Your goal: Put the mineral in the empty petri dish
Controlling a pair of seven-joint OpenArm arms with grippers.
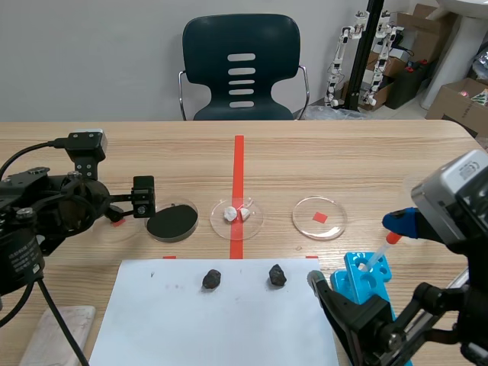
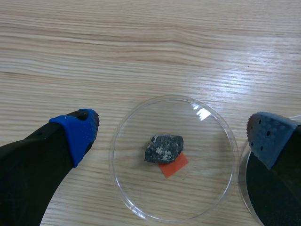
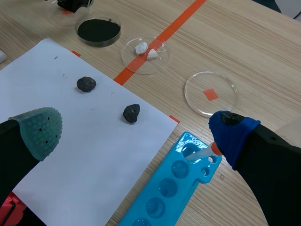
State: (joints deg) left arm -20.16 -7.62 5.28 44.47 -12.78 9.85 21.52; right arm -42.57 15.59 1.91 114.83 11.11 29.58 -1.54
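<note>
In the left wrist view a dark speckled mineral [image 2: 163, 148] lies inside a clear petri dish [image 2: 123, 197], partly over an orange square. My left gripper [image 2: 174, 136] hangs open above that dish, one finger on each side, apart from the stone. In the scene view it [image 1: 141, 204] is at the left and hides this dish. An empty petri dish [image 1: 319, 229] [image 3: 221, 101] sits right of the red tape line. Two more dark minerals [image 1: 212, 279] [image 1: 277, 275] lie on white paper [image 1: 221, 328]. My right gripper [image 1: 357, 252] [image 3: 135, 129] is open above the paper's right edge, holding nothing.
A dish of black powder [image 1: 172, 220] [image 3: 98, 30] and a dish with white pieces [image 1: 237, 216] [image 3: 143, 55] stand between the two clear dishes. A blue well rack [image 1: 366, 278] [image 3: 169, 193] with an orange-tipped dropper lies under my right arm. A dark chair [image 1: 241, 69] stands behind the table.
</note>
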